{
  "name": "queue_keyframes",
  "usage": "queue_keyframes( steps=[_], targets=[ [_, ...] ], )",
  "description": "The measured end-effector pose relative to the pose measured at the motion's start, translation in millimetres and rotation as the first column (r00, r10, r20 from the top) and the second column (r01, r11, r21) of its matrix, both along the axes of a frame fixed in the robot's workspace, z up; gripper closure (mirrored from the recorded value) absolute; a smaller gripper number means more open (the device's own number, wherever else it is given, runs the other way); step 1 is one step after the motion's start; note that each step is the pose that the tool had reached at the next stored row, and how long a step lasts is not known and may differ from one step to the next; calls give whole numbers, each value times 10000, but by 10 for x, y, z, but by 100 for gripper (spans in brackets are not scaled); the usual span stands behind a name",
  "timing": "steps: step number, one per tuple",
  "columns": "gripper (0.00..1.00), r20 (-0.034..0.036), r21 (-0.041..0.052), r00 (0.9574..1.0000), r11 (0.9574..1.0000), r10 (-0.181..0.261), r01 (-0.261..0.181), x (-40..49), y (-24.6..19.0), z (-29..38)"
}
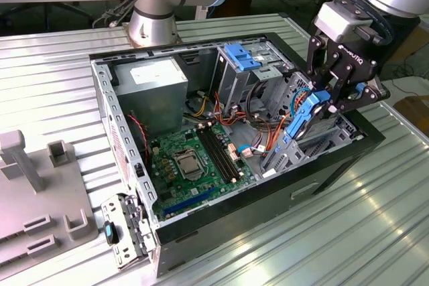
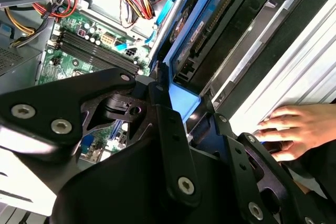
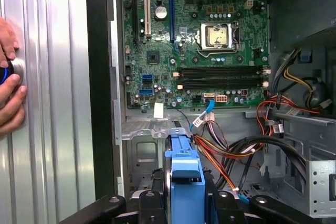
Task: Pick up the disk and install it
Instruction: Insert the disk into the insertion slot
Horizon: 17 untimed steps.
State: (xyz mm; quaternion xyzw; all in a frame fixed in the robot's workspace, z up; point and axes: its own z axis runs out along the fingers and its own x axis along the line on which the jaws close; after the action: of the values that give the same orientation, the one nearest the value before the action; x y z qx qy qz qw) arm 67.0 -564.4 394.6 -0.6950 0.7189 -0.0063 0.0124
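Claw (image 1: 332, 95) fingers are closed on the disk (image 1: 303, 120), clamping its blue carrier by the edges and holding it tilted over the drive bay of the open computer case (image 1: 268, 199), at the case's end toward the exterior view's right. Deeper inside the case lies the green motherboard (image 1: 194, 159), then the grey power supply (image 1: 151, 82) in the case's far corner. Outside the case, a person's hand (image 2: 294, 129) rests on the ribbed metal table (image 1: 362, 239).

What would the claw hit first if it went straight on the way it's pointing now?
Probably the grey metal drive cage just below: the claw, shut on the blue-framed dark grey disk, points down into it. Depth is unclear.
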Motion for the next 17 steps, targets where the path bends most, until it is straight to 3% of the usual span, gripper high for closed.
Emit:
queue_keyframes(
  steps=[17],
  targets=[
    [63,0,0,10000,10000,0,0,0,0,-155]
  ],
)
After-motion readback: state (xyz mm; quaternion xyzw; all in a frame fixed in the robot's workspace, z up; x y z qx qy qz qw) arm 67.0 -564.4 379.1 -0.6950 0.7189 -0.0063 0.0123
